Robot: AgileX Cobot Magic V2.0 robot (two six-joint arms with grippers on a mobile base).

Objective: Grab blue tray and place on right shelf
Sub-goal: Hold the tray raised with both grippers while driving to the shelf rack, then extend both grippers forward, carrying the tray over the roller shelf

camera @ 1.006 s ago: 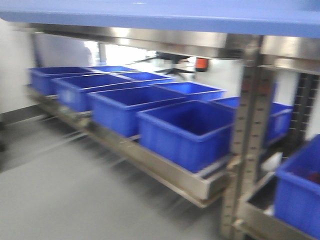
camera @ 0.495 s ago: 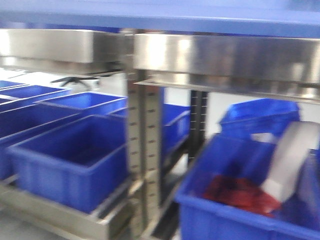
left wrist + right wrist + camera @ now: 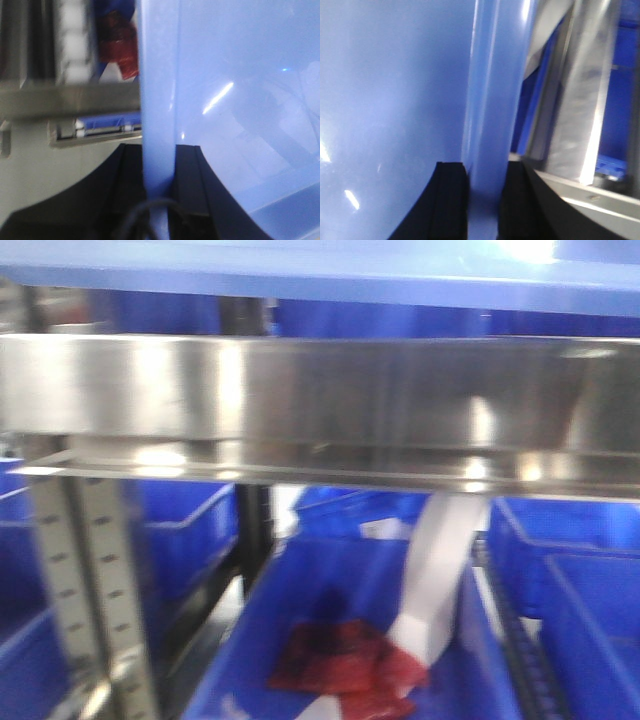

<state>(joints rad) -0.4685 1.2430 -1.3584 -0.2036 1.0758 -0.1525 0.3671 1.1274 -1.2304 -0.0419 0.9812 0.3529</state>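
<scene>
The light-blue tray (image 3: 320,280) shows in the front view as a blue band along the top edge. My left gripper (image 3: 159,150) is shut on its left rim (image 3: 159,90), one black finger on each side of the wall. On the opposite rim (image 3: 490,100) my right gripper (image 3: 487,167) is shut the same way. The tray's glossy floor (image 3: 240,100) fills most of both wrist views. The right shelf's broad steel front rail (image 3: 320,400) runs across the whole front view just below the tray's edge and close ahead. Part of that rail (image 3: 585,100) appears to the right of the tray.
Under the rail a deep dark-blue bin (image 3: 330,585) holds a red object (image 3: 345,665) and a white strip (image 3: 435,580). More dark-blue bins (image 3: 580,590) sit to the right and left. A grey perforated upright (image 3: 85,580) stands at lower left.
The front view has swung right and closer to the rack: the steel rail now spans the frame, and the bin with the red object has shifted from the right to the centre.
</scene>
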